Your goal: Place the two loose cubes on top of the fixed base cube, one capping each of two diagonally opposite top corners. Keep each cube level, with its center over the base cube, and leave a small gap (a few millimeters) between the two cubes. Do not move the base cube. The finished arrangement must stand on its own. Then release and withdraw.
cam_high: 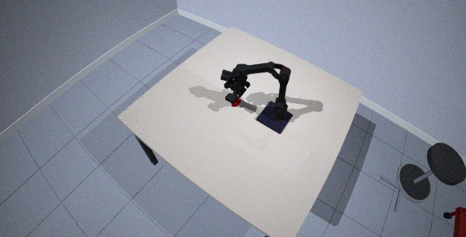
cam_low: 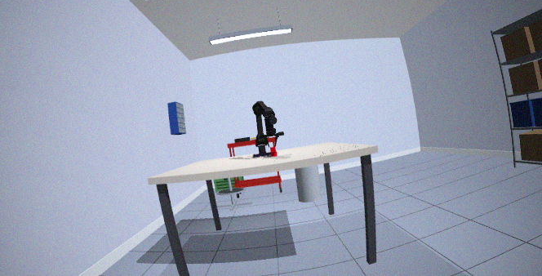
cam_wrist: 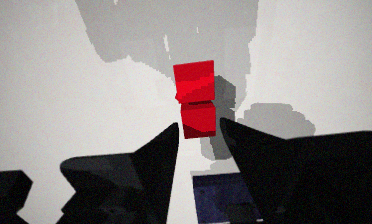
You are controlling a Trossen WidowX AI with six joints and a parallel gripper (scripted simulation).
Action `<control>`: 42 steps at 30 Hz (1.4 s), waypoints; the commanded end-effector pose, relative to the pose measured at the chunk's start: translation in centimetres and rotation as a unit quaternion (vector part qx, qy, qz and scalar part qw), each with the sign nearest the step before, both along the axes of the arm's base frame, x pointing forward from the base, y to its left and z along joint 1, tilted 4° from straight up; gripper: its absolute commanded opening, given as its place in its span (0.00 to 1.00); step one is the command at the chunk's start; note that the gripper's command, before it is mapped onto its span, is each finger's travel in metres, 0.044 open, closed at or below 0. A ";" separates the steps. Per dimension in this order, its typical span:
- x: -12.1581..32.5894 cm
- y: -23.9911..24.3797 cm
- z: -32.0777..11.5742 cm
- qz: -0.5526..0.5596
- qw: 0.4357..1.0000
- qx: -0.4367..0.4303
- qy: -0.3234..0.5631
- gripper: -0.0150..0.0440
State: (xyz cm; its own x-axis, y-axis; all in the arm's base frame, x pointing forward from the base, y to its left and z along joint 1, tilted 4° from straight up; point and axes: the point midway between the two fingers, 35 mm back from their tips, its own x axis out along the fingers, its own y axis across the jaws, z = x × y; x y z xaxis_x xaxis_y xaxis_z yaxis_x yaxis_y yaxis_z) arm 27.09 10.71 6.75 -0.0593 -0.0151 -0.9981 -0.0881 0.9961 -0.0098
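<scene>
Two red cubes rest close together in the wrist view, the farther cube [cam_wrist: 194, 77] above the nearer cube [cam_wrist: 198, 119], with a narrow dark gap between them. Both look roughly level. The base cube under them is almost wholly hidden; a small red corner shows at the lower left of the farther cube. The cubes merge into one red stack [cam_high: 235, 103] [cam_low: 273, 151] in the top and exterior views. My gripper [cam_wrist: 198, 124] is open, with its fingertips just clear of the nearer cube's left and right sides in the wrist view. It holds nothing and hangs above the stack.
The arm's dark blue mounting plate [cam_high: 268, 118] [cam_wrist: 218, 192] lies near the stack on the pale table [cam_high: 210, 143] [cam_low: 196, 171]. The arm arches over from it. A stool [cam_high: 445, 164] stands on the floor off the table's right side.
</scene>
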 end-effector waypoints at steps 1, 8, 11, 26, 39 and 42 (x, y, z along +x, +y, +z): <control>0.2 0.0 0.8 0.000 1.000 0.001 -0.003 0.60; 0.2 0.1 2.0 0.000 1.000 0.001 -0.003 0.60; 0.2 0.1 2.5 0.000 1.000 0.001 -0.003 0.60; 0.4 0.1 4.9 0.000 1.000 0.001 -0.003 0.60; 0.4 0.1 6.1 -0.001 1.000 0.001 -0.002 0.93; 0.0 2.2 5.9 -0.001 1.000 0.002 -0.001 0.93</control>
